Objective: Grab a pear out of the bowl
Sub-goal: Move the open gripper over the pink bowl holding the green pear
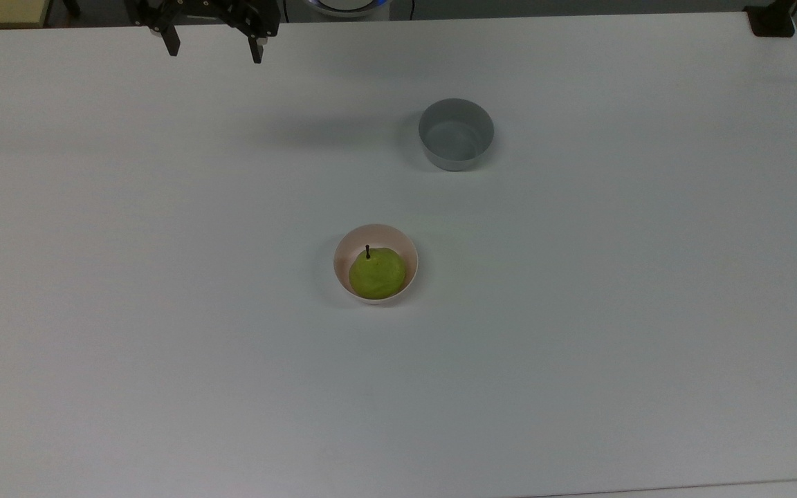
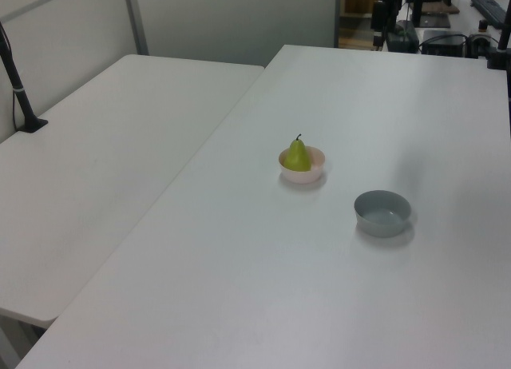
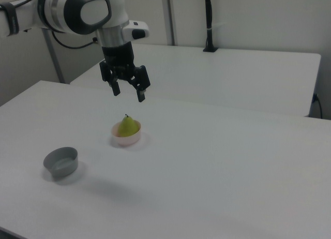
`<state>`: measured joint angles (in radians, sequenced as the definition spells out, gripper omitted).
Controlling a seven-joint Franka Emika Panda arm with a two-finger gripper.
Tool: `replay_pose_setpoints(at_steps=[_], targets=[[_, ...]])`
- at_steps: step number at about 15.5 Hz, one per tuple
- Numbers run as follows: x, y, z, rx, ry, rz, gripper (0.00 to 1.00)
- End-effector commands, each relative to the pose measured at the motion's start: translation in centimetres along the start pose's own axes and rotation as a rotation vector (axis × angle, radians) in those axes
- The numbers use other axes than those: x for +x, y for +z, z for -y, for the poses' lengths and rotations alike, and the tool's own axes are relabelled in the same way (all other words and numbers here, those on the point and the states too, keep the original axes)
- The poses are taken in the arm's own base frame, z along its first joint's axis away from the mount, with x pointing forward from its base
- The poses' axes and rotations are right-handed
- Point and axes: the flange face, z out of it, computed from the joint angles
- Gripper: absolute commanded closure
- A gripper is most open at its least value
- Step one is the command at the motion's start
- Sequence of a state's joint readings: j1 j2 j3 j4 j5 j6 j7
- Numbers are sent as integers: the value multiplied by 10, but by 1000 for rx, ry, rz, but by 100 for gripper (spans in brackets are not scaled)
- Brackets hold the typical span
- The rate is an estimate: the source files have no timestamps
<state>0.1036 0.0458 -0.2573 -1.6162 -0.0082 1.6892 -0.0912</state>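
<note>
A yellow-green pear point(image 1: 377, 273) with a short dark stem sits upright in a pale pink bowl point(image 1: 343, 252) near the middle of the white table. The same pear point(image 2: 298, 156) and bowl point(image 2: 316, 173) appear in the left view, and pear point(image 3: 128, 127) and bowl point(image 3: 124, 141) in the right view. My gripper point(image 1: 215, 50) hangs open at the top view's upper left, well above the table and apart from the bowl. In the right view the gripper point(image 3: 128, 93) hovers above the pear with nothing between its fingers.
An empty grey bowl point(image 1: 456, 133) stands on the table, up and to the right of the pink bowl in the top view. A second white table point(image 2: 96, 153) adjoins at the left view's left. A black post point(image 3: 208, 21) stands on the far table.
</note>
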Motion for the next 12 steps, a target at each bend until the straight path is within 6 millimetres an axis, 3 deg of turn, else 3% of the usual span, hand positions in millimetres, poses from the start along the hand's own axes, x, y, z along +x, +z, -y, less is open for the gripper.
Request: replay_pose_setpoints(at_steps=[1,12], targets=[[-15,-3,-1,16,-19,43,0],[-10,-5,-5,12,-13,28,0]])
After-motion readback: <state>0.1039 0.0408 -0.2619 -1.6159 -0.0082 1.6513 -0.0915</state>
